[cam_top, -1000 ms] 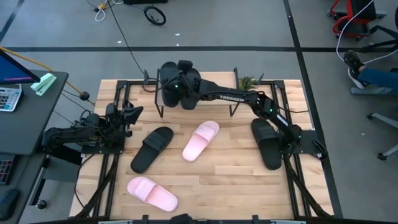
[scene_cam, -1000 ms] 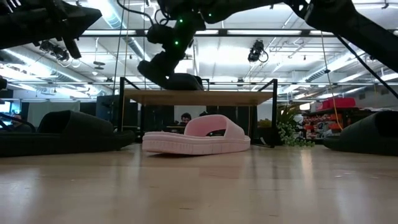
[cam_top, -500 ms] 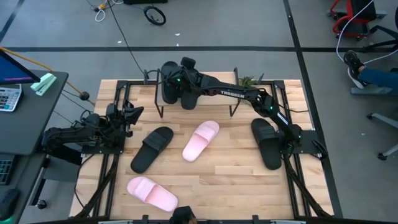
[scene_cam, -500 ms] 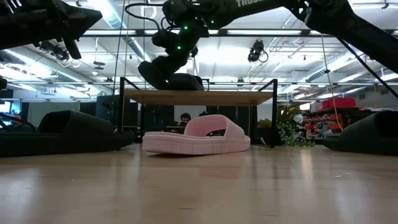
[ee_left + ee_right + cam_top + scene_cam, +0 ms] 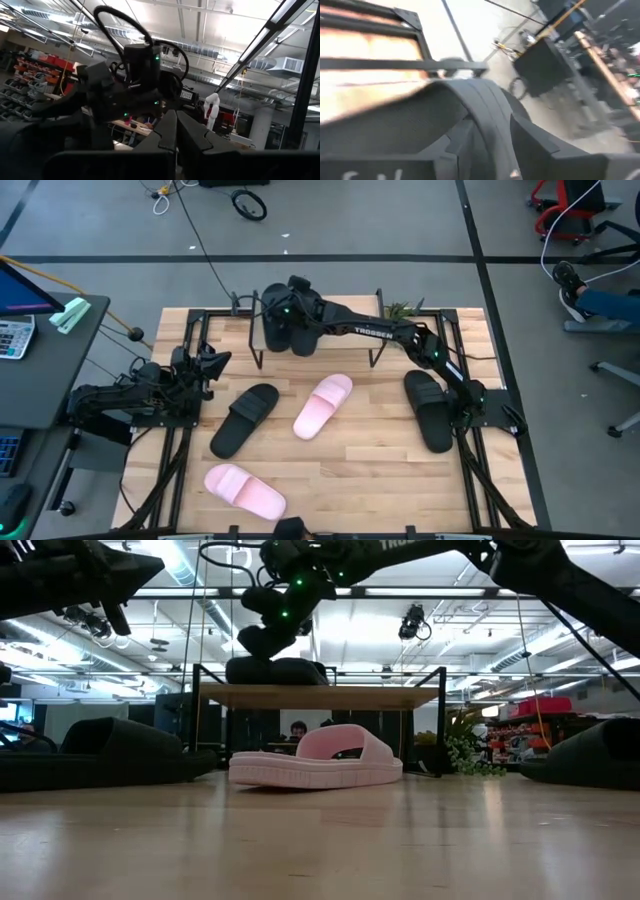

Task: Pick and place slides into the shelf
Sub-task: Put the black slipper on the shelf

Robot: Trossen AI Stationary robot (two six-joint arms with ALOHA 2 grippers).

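The shelf (image 5: 345,350) stands at the table's far side, with two black slides side by side on its top board (image 5: 330,696). My right gripper (image 5: 295,292) hangs open just over the left one. Its fingers (image 5: 540,145) stand on either side of that slide's strap (image 5: 487,115). The slide lies flat on its sole (image 5: 280,670). On the table lie a black slide (image 5: 245,420), a pink slide (image 5: 323,406), another pink one (image 5: 245,490) and a black one (image 5: 428,410). My left gripper (image 5: 212,362) rests shut at the left. My right gripper stands open astride the strap of the black slide on the shelf, reaching from above and from the table's right. I cannot tell whether its fingers touch the strap. The slide rests flat on the shelf's top board.
A small green plant (image 5: 398,310) stands by the shelf's right end. The right arm (image 5: 380,333) stretches across the shelf's top. A desk with a calculator (image 5: 15,335) stands left of the table. A person's foot (image 5: 570,280) shows far right.
My right gripper has let go of the black slide over the shelf. The slide, held tilted a moment ago, now lies flat on the top board beside the other black one. The gripper has stayed just above it.
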